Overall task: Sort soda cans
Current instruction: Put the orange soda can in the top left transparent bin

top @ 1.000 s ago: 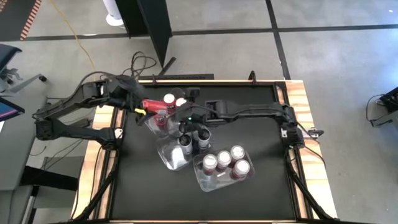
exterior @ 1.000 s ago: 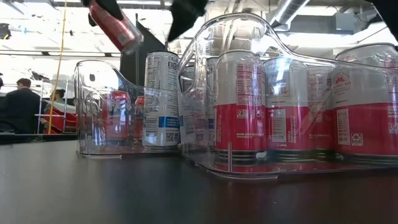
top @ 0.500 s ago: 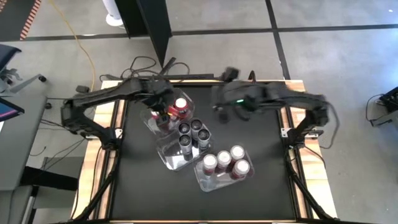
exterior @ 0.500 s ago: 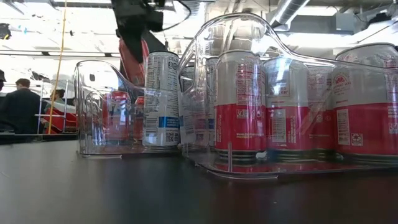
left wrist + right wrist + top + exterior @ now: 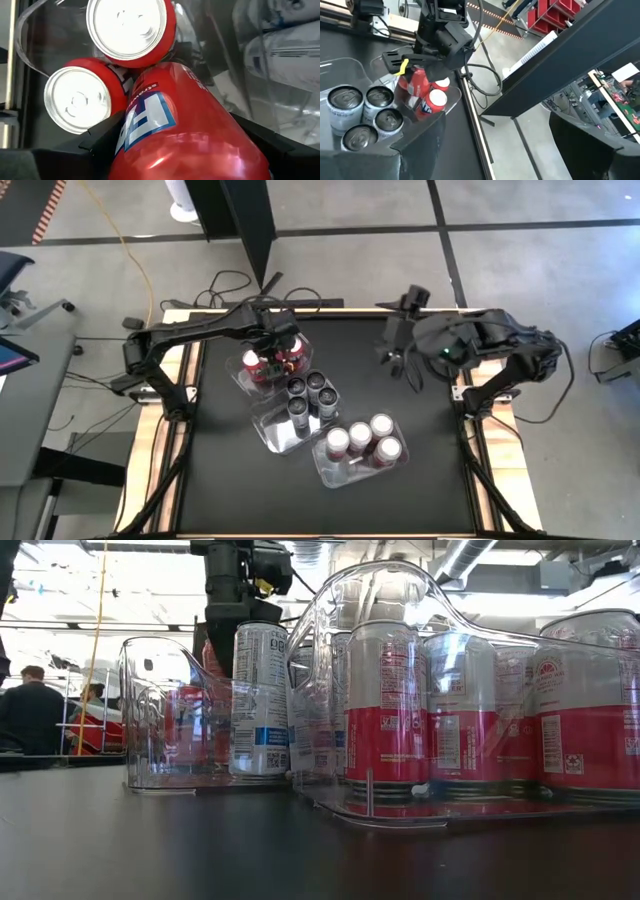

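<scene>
- The table (image 5: pixel 420 480) has a black top with light wooden edges on its left and right sides, and it stands on a grey floor.
- Three clear plastic tubs sit on the black top in a diagonal row.
- The far tub (image 5: pixel 248 377) holds the red cans (image 5: pixel 131 30), which stand upright with silver tops.
- The middle tub (image 5: pixel 272 436) holds four white cans (image 5: pixel 308 392), grouped at its far end.
- The near tub (image 5: pixel 335 470) holds four white and red cans (image 5: pixel 362 442), standing close together.
- The left gripper (image 5: pixel 272 352) is over the far tub, and its fingers are closed on a red can (image 5: pixel 185 135), which touches the two standing red cans there.
- The right gripper (image 5: pixel 398 352) is lifted above the far right part of the table, well apart from the tubs. I cannot tell how wide its fingers are.
- Black cables (image 5: pixel 235 283) lie on the floor behind the table, and a yellow cable (image 5: pixel 128 250) runs across the floor on the left.
- In the low view the room behind is bright, with pipes at the ceiling, and a person in dark clothes (image 5: pixel 30 715) stands at the far left.
</scene>
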You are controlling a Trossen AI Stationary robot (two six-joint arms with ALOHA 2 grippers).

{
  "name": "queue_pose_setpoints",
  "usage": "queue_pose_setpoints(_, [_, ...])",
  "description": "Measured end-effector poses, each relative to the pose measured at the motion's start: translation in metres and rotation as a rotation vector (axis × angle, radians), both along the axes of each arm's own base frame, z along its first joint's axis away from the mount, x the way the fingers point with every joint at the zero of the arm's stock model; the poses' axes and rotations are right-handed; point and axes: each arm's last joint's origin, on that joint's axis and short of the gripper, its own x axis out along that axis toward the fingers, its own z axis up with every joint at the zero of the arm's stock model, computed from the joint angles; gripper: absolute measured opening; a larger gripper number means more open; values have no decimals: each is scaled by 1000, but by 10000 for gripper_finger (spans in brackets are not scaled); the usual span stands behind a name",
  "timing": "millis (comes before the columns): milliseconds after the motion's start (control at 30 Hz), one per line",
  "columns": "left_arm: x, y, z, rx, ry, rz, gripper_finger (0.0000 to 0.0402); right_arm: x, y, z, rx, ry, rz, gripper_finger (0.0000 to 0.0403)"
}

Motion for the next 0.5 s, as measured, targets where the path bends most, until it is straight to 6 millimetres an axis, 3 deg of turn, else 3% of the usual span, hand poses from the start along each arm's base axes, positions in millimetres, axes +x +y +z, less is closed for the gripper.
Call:
queue_pose_setpoints(300, [1,6,0,26,-23,29,296,-9,18,-5,-36,45,-12,372])
queue_pose_setpoints(500, [-1,5,-15,7,0,27,296,-10,24,-5,-46,41,-6,372])
